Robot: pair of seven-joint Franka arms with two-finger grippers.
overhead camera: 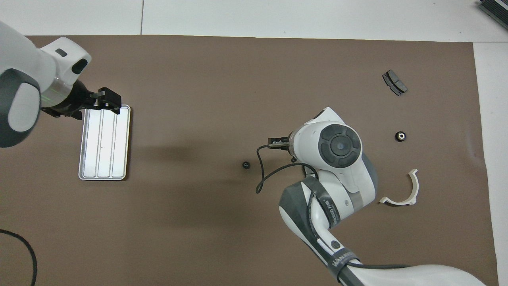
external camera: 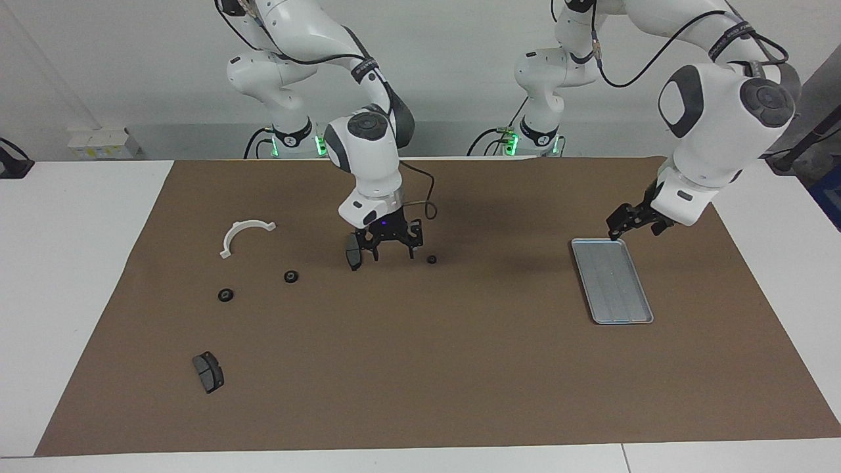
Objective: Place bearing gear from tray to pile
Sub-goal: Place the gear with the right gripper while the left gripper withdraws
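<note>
The silver tray lies bare at the left arm's end of the mat. My left gripper hangs open over the tray's end farthest from the robots and holds nothing. One small black bearing gear sits mid-mat. My right gripper is open and low over the mat, between that gear and a dark brake pad. The pile at the right arm's end holds a white bracket, two more gears and another brake pad.
A brown mat covers the white table. The right arm's cable loops down over the mat beside the mid-mat gear. In the overhead view the right arm's wrist hides the brake pad near it and one pile gear.
</note>
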